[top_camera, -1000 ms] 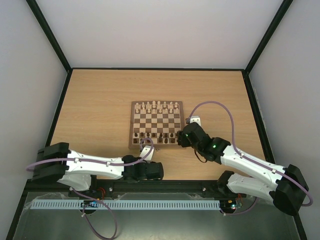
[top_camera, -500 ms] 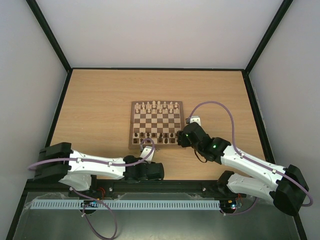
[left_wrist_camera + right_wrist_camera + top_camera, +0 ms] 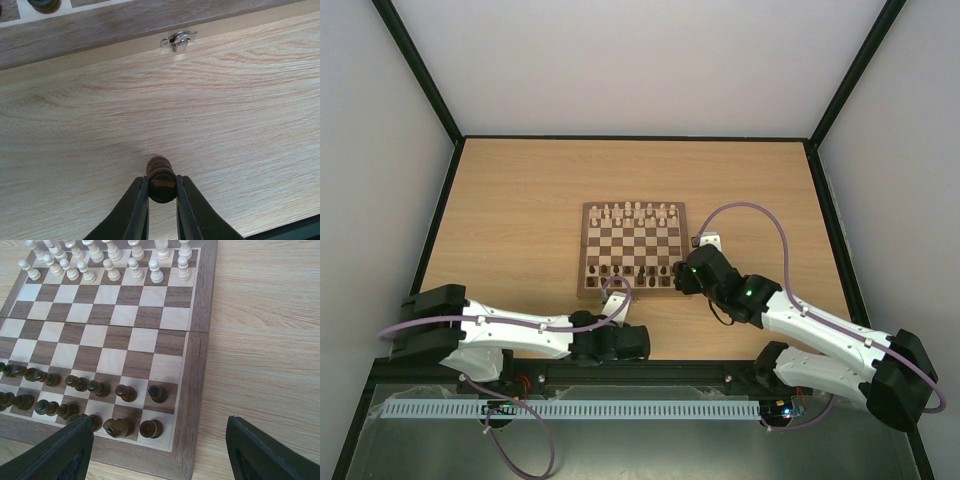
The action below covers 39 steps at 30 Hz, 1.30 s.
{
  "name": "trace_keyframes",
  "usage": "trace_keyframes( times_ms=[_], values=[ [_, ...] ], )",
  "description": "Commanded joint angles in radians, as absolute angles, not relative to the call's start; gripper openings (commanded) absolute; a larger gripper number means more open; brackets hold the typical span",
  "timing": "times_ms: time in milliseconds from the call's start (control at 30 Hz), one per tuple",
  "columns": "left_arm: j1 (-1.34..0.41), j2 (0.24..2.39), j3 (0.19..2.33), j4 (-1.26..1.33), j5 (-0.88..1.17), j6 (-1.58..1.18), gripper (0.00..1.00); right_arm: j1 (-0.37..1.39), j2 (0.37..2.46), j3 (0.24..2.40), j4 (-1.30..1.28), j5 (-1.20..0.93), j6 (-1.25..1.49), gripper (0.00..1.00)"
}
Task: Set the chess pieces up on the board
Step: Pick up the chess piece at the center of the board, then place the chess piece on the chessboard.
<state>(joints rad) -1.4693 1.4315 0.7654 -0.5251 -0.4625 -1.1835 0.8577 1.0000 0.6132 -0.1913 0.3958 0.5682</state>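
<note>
The board (image 3: pixel 633 250) lies at the table's middle. Dark brown chess pieces (image 3: pixel 122 392) stand in two rows on its near side. My left gripper (image 3: pixel 161 189) is shut on one dark brown piece (image 3: pixel 160 175), held low over the bare table just in front of the board's near border (image 3: pixel 100 30). In the top view the left gripper (image 3: pixel 614 303) sits by the board's near edge. My right gripper (image 3: pixel 165 450) is wide open and empty, hovering over the board's near right corner (image 3: pixel 197 365); it also shows in the top view (image 3: pixel 678 276).
Cream-white pieces (image 3: pixel 107 262) fill the board's far rows. A small metal latch (image 3: pixel 177 40) sits on the board's near edge. The table's front edge shows dark at the left wrist view's lower right. Walls enclose the table.
My left arm has shifted slightly to the right with the piece in its grip. The right arm has not visibly moved.
</note>
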Motion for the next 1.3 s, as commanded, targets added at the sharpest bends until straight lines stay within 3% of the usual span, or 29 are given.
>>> trace_keyframes(
  times_ms=[0,700,1267],
  values=[
    [-1.469,1.451,0.782,-0.533,-0.472,-1.186,0.10,0.856,0.981,0.607,-0.189,0.397,0.565,0.73],
    [-1.418,1.414,0.880,-0.636,-0.509,-1.108,0.05,0.856,0.951,0.604,-0.196,0.413,0.570,0.73],
    [-1.183,1.418,0.993,-0.584,-0.481,-0.827,0.05,0.855,0.933,0.601,-0.207,0.439,0.579,0.74]
  ],
)
